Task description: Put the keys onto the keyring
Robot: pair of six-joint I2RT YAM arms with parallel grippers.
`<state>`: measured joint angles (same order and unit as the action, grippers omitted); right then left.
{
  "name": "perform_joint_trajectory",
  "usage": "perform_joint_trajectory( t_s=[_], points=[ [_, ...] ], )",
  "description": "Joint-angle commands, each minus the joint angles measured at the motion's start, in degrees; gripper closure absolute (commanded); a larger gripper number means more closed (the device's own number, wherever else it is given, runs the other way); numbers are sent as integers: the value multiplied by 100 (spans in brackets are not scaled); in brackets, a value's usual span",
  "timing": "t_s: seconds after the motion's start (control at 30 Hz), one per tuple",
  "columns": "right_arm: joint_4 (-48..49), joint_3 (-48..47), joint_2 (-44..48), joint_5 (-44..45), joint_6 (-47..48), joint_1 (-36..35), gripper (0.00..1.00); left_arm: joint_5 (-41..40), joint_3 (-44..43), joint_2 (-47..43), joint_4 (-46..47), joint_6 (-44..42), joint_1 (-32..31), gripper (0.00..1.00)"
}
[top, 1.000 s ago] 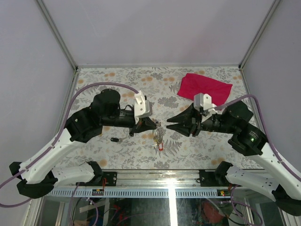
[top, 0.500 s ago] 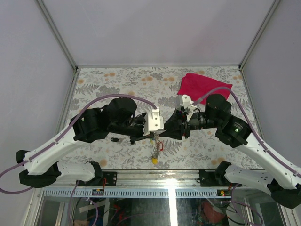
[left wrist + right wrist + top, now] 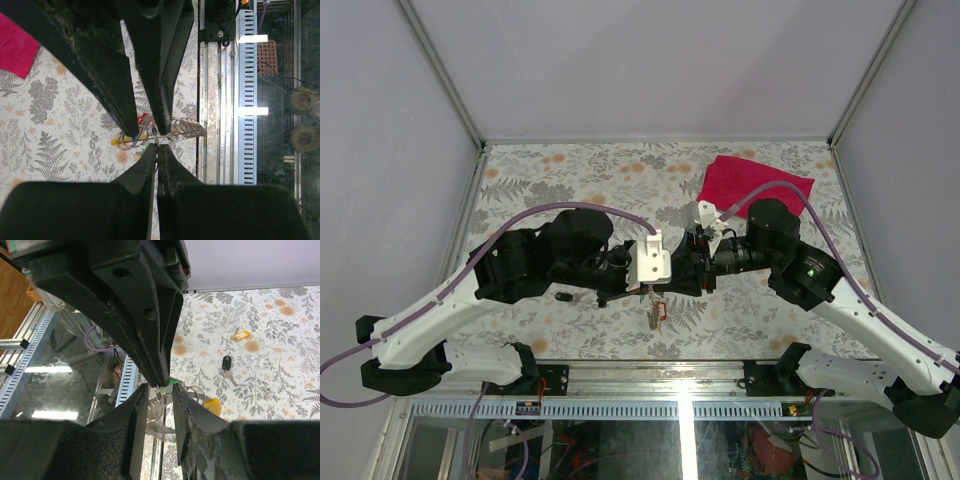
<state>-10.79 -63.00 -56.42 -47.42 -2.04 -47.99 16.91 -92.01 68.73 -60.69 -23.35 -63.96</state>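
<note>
The left jaws are pressed fully together. In the left wrist view they meet at lower centre, pinching the thin silvery wire keyring, whose coil and short strand fan out just right of the tips. The right jaws are narrowly parted. They reach in from the top of that view and straddle the same bundle, with a small red tag between them and a blue and a yellow tag trailing to the left. I cannot tell whether they grip the wire or only flank it.

In the right wrist view the left tips point straight into the right's gap, and ring wire shows below. From above, the keyring bundle hangs in the air at lower centre of the frame, just below where the two arms meet, off the floral-patterned bench.

A small black-headed key lies on the bench at middle right of the right wrist view, apart from the ring. The crumpled red cloth sits at upper right of the overhead view.

This looks like the ring being steadied between both arms, ready for threading. Next, the right jaws probably need to close on the wire beside the left pinch without twisting it, so the coil can be parted for a key.
</note>
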Motion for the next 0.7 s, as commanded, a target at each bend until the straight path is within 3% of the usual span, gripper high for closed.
perform_joint_trajectory(
  t_s=[0.0,0.67],
  points=[
    [452,9,-102,2,-106,17,68,-50,-188,-1,162,-114,-78,100],
    [-74,-10,-196,-162,134,17,74,-140,-195,48,239,-117,-128,100]
  ],
)
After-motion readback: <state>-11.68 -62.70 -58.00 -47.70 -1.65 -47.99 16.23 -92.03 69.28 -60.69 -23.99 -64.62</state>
